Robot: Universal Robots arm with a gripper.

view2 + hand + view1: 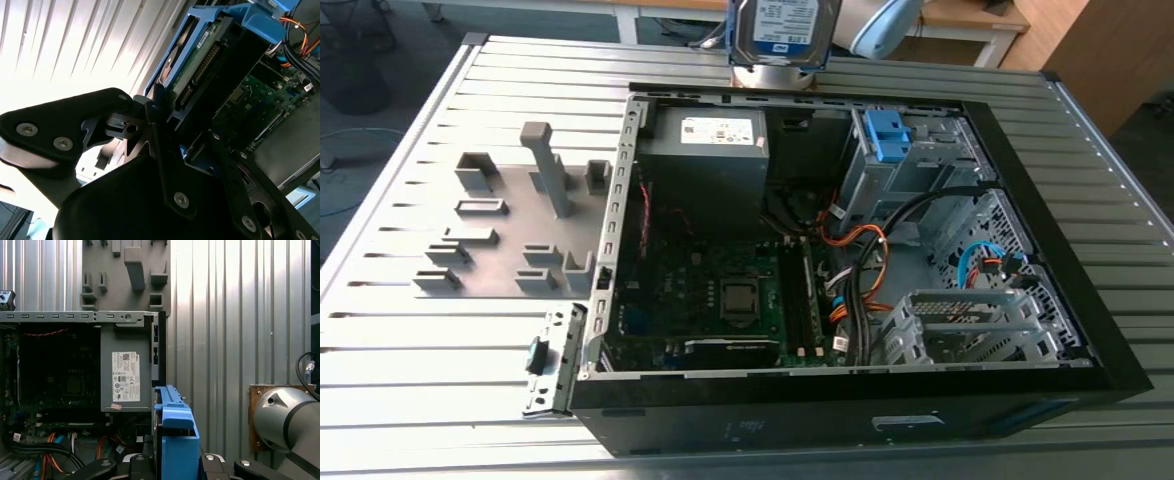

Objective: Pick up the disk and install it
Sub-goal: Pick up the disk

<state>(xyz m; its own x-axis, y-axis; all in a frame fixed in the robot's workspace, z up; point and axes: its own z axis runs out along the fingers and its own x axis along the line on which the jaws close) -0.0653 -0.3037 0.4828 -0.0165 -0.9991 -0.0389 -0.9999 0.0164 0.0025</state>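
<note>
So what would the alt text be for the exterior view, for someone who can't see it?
A silver rectangular hard drive with a white-and-blue label is upright at the picture's top edge, beyond the far wall of an open black computer case lying on a ribbed metal table. A grey fixture plate lies beside the case, on the exterior view's left.

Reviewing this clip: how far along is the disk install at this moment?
Done: the disk is up off the table. In hand: the gripper is shut on its blue bracket and holds it on edge above the rim of the open computer case, at the top of the exterior view. Left: the disk is not yet inside the case.
</note>
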